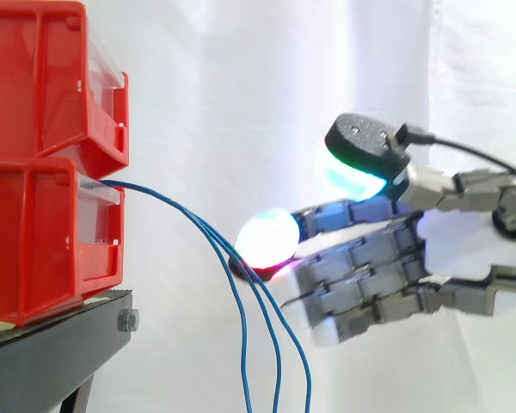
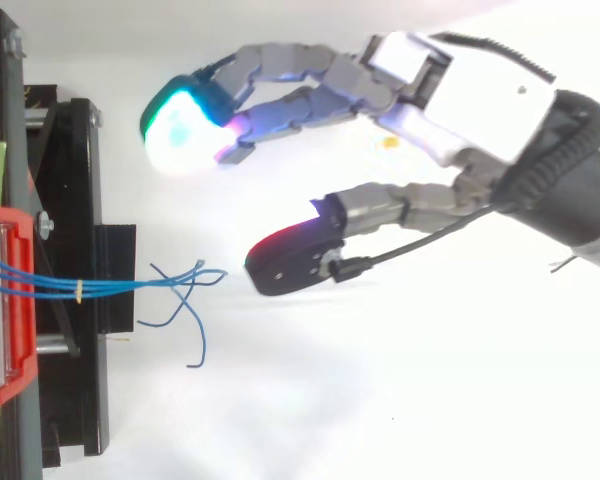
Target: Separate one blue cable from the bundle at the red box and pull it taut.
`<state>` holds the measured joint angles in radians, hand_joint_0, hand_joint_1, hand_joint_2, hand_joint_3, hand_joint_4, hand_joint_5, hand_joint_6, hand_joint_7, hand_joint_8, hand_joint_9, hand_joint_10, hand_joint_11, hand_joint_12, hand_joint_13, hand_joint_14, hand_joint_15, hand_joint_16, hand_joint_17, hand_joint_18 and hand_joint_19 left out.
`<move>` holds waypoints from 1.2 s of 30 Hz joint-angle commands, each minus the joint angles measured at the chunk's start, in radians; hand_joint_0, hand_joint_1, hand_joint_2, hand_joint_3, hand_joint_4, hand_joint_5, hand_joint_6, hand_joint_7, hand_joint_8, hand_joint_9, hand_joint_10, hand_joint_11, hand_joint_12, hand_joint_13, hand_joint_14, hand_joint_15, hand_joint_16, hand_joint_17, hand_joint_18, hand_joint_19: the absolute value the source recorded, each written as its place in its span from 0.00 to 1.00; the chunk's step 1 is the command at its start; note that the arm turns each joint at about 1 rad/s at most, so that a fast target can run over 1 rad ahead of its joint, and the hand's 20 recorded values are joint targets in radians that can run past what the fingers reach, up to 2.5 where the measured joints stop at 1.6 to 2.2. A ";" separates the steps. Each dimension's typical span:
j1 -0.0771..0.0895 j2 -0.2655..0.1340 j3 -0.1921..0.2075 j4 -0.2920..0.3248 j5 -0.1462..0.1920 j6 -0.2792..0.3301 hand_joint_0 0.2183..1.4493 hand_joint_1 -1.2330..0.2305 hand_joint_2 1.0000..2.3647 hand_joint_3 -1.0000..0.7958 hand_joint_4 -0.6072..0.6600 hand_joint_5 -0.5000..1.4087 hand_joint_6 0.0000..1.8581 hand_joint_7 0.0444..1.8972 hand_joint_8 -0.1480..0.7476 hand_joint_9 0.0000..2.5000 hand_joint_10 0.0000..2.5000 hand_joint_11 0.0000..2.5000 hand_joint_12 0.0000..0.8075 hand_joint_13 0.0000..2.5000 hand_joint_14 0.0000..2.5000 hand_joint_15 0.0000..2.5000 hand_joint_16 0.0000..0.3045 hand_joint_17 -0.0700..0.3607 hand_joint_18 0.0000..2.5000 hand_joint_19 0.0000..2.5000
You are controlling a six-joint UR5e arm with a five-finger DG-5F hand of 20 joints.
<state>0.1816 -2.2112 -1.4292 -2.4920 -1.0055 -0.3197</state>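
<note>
A black stand carried the lower red bin directly; the upper red bin sat stacked on that.

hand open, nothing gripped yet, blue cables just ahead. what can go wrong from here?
1. The blue cables run close together ahead of the open hand; its thick pads could pinch more than one.
2. Their loose ends cross, so pulling one may drag the others.
3. A yellow tie bundles them near the red box; separation may stall there.
</note>
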 commanded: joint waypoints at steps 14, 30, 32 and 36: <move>-0.004 -0.071 0.038 0.053 -0.096 0.082 0.22 0.40 0.00 0.28 0.64 0.18 0.27 0.44 0.51 0.30 0.01 0.21 0.45 0.29 0.01 0.20 0.16 0.41 0.21 0.25; -0.011 -0.137 0.050 0.078 -0.145 0.188 0.22 0.41 0.00 0.28 0.65 0.18 0.27 0.44 0.51 0.30 0.01 0.20 0.45 0.29 0.01 0.21 0.16 0.41 0.22 0.25; -0.013 -0.145 0.050 0.133 -0.160 0.208 0.22 0.41 0.00 0.28 0.64 0.18 0.27 0.44 0.52 0.30 0.01 0.21 0.45 0.29 0.01 0.21 0.16 0.41 0.22 0.25; -0.016 -0.145 0.053 0.148 -0.170 0.214 0.22 0.41 0.00 0.28 0.65 0.18 0.27 0.44 0.52 0.30 0.01 0.21 0.45 0.29 0.01 0.21 0.16 0.41 0.22 0.25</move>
<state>0.1685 -2.3533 -1.3771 -2.3610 -1.1634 -0.1139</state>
